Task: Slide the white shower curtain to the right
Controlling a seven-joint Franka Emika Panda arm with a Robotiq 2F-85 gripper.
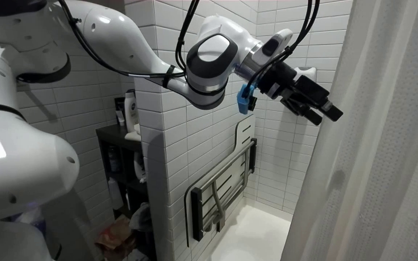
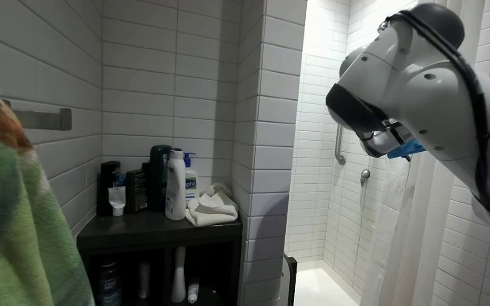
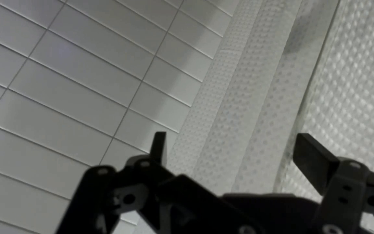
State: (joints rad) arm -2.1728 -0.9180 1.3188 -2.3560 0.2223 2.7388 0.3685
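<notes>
White tiled walls (image 1: 187,141) meet in a corner. The white shower curtain (image 1: 379,152) hangs down the right of an exterior view, its slanting edge facing open room above the pale floor (image 1: 256,232); the slatted wall seat (image 1: 218,181) lies well apart. The black gripper (image 3: 230,149) hangs by that edge, fingers (image 3: 315,164) spread; whether touching, I cannot tell.

in an exterior view, a green-and-orange towel (image 2: 19,221) hangs by a metal towel bar (image 2: 43,120). on top of a black shelf unit (image 2: 151,233) stand a white squeeze tube (image 2: 117,197), a dark green bottle (image 2: 158,174), a white bottle (image 2: 175,187) and a blue-topped pump bottle (image 2: 192,187) — a bunched white cloth (image 2: 212,211) just beside them. a dove bottle (image 2: 109,282) stands in a compartment below. in an exterior view, a shower seat (image 1: 223,175) is folded against the white tiled wall (image 1: 201,134).
</notes>
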